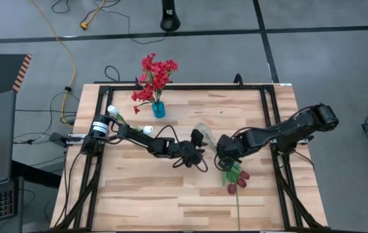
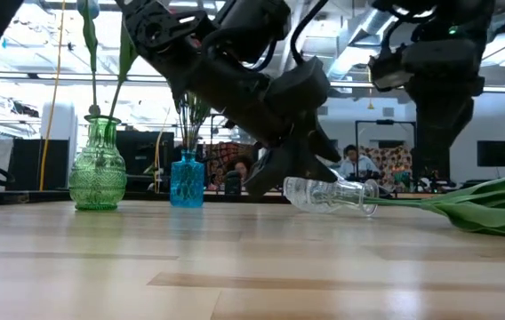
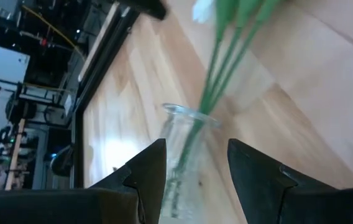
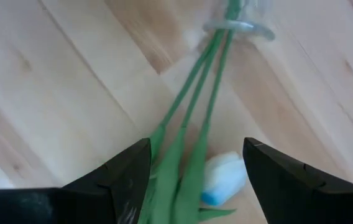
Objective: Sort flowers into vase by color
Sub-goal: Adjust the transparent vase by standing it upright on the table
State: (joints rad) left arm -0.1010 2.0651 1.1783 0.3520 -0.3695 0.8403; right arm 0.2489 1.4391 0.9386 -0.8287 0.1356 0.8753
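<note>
A clear glass vase [image 2: 328,194] lies on its side mid-table, its mouth [image 4: 238,28] toward the right. Thin green stems [image 4: 192,93] run out of the mouth. Dark maroon tulips [image 1: 238,180] lie on the wood nearer the front edge. My left gripper [image 3: 195,165] is at the vase's base end, part open. My right gripper [image 4: 195,168] hangs open above the stems, fingers on either side and touching nothing. Red flowers stand in a blue vase [image 1: 158,109] at the back. A green vase [image 2: 97,169] at the left holds stems. My left gripper has its two fingers above the clear vase's base end [image 3: 179,180]. It comes slanting down from the table's left, with the fingers pointing along the vase. The vase rests on its side on the table, stems trailing from its mouth.
A small whitish thing [image 4: 226,180] lies beside the stems under my right gripper. White tulip heads [image 1: 113,110] show above the left arm. The black frame rails [image 1: 271,116] run along the table's edges. Bare wood [image 1: 158,194] stretches along the near side.
</note>
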